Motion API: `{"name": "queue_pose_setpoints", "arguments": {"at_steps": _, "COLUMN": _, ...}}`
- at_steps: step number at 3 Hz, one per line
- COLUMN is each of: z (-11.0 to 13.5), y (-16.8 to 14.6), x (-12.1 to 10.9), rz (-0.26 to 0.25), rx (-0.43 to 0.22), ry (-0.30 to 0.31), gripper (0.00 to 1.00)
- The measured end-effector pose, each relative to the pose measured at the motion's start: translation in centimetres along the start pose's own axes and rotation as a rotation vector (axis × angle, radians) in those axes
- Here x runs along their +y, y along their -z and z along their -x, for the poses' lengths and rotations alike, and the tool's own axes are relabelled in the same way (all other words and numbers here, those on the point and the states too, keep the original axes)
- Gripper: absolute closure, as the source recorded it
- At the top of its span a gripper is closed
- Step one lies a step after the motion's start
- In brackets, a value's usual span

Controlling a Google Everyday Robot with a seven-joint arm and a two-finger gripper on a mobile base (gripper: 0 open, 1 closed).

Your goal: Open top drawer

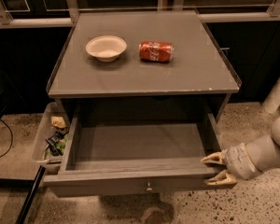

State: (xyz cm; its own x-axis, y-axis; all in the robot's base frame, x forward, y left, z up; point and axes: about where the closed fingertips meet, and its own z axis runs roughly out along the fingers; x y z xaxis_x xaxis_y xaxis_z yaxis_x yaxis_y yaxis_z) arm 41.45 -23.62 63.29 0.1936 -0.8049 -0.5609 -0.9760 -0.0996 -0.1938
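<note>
The top drawer is pulled far out of the grey cabinet, showing a deep, empty grey interior. Its flat front carries one small round metal knob at the bottom centre. My gripper is at the drawer's front right corner, level with its rim. The two pale fingers are spread apart, one above the other, and hold the drawer's front.
On the cabinet top stand a white bowl and a red soda can lying on its side. A narrow side tray on the left holds snack packets. Speckled floor lies in front and to the right.
</note>
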Motion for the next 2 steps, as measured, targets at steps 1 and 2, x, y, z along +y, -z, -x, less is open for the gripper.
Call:
{"name": "queue_pose_setpoints", "arguments": {"at_steps": 1, "z": 0.14, "y": 0.15, "x": 0.14, "rz": 0.000, "rx": 0.000, "ry": 0.000, "gripper": 1.00}}
{"name": "queue_pose_setpoints", "arguments": {"at_steps": 2, "z": 0.14, "y": 0.15, "x": 0.14, "rz": 0.000, "rx": 0.000, "ry": 0.000, "gripper": 0.83}}
